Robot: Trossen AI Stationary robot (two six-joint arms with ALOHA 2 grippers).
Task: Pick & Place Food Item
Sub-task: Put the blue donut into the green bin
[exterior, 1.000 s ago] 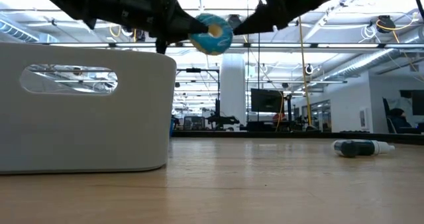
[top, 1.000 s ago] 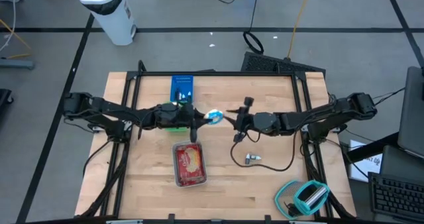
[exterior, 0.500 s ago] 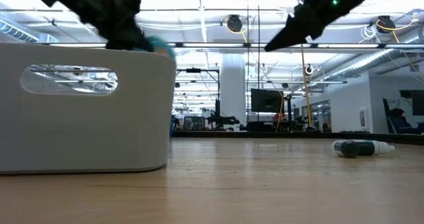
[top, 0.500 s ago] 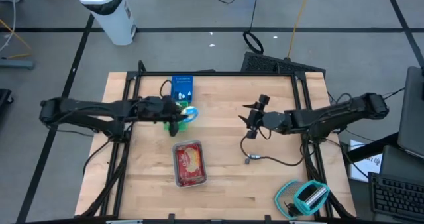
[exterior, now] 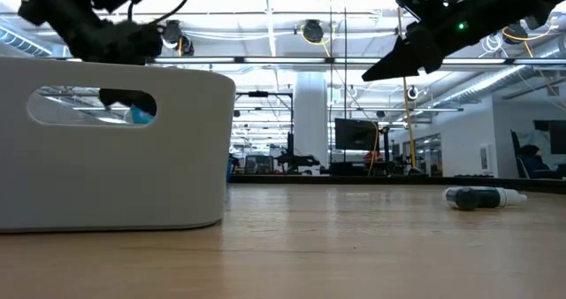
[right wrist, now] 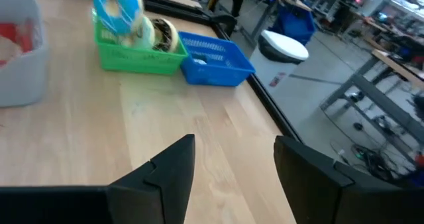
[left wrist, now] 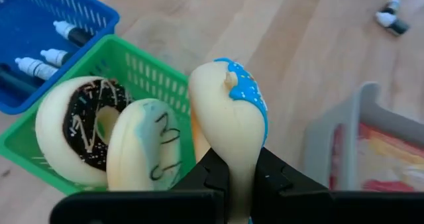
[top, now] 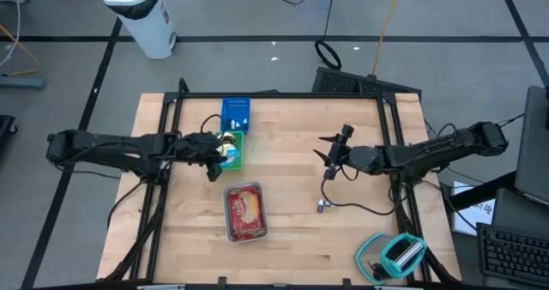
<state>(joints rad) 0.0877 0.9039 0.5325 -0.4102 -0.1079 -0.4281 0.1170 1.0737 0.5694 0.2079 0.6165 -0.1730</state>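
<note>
My left gripper [top: 220, 155] is shut on a donut with blue icing [left wrist: 232, 111] and holds it over the near end of a green basket [left wrist: 149, 78]. Two other donuts lie in that basket, one chocolate-iced [left wrist: 76, 128] and one pale [left wrist: 142, 154]. In the low view the held donut [exterior: 140, 115] shows through the handle hole of the grey tray. My right gripper [top: 331, 158] stands open in mid-air, right of the table's middle, with nothing between its fingers [right wrist: 169, 168]. My left gripper pinches the donut's rim [left wrist: 236, 163] between its two fingers, coming from the table's left and slanting down. The donut stands on edge, its blue icing to one side, over the green basket. Whether it touches the pale donut beside it cannot be told.
A blue basket with markers [top: 236, 113] adjoins the green one on its far side. A grey tray with red food [top: 245, 211] lies nearer the front. A loose marker [top: 325, 206] lies under my right arm. A teal tape dispenser [top: 396, 256] sits at the near right corner.
My left gripper has carried the blue donut from the table's middle toward the left and tipped downward, so the donut now hangs over the green basket. My right gripper, which was at the donut a second ago, has drawn back toward the right edge.
</note>
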